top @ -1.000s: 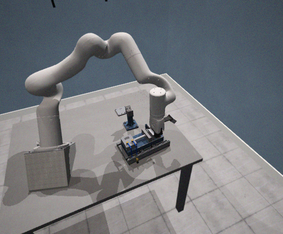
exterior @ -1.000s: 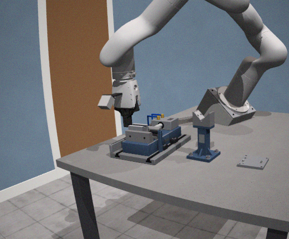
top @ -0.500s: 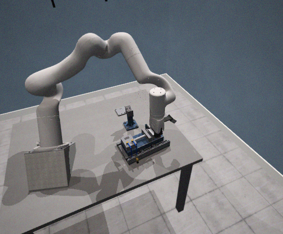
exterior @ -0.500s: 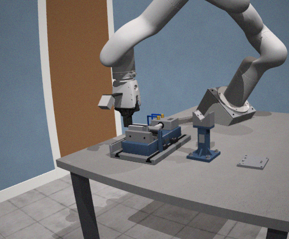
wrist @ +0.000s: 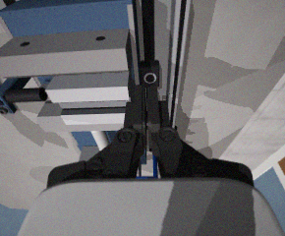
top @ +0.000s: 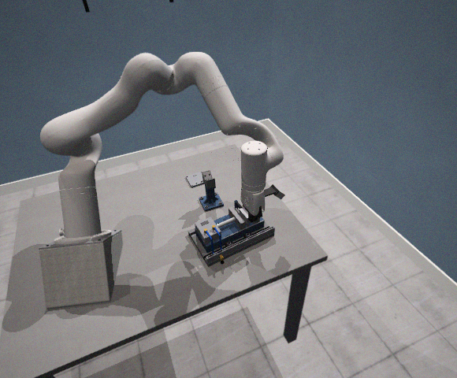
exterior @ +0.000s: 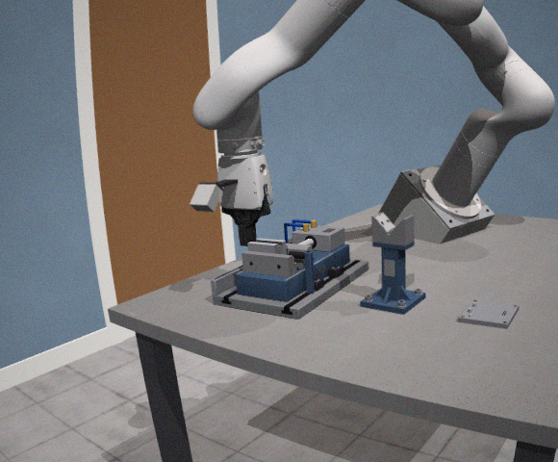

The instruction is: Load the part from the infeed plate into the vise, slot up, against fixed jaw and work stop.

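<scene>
Vise [exterior: 269, 286] holds part [wrist: 81, 93] between jaws — gripper [wrist: 145, 95] clenched empty at its end.

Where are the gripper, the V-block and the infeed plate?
gripper [exterior: 247, 237]: exterior view, shut finger tips above the vise.
V-block [exterior: 393, 231]: exterior view, its grey notched head.
infeed plate [exterior: 488, 315]: exterior view, bare top face.

Gripper [wrist: 145, 105] fingers shut, empty; tips by work stop [wrist: 149, 78]; part [wrist: 85, 93] left.
</scene>
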Robot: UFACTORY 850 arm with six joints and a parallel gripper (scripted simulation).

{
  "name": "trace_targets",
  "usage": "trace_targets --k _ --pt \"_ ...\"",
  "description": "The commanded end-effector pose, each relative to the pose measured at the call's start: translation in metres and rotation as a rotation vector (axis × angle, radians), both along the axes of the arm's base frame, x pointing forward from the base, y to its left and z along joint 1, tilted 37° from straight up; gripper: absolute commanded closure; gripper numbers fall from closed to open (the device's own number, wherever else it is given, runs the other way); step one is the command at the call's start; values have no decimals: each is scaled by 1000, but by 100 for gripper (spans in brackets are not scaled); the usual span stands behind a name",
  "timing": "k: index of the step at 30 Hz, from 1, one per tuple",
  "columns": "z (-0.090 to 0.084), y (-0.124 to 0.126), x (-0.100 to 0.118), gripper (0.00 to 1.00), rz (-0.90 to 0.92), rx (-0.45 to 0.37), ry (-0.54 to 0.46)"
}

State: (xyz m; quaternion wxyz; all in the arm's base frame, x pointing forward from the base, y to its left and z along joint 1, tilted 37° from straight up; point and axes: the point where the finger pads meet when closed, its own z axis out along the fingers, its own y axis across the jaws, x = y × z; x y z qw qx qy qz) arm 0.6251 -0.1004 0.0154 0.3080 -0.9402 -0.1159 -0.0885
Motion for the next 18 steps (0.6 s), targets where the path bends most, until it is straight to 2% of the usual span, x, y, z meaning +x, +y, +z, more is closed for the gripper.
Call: trace_targets --k 1,18 --pt "1 0 1 100 -1 -1 -2" --pt "3 2 0 100 -1 -1 -2"
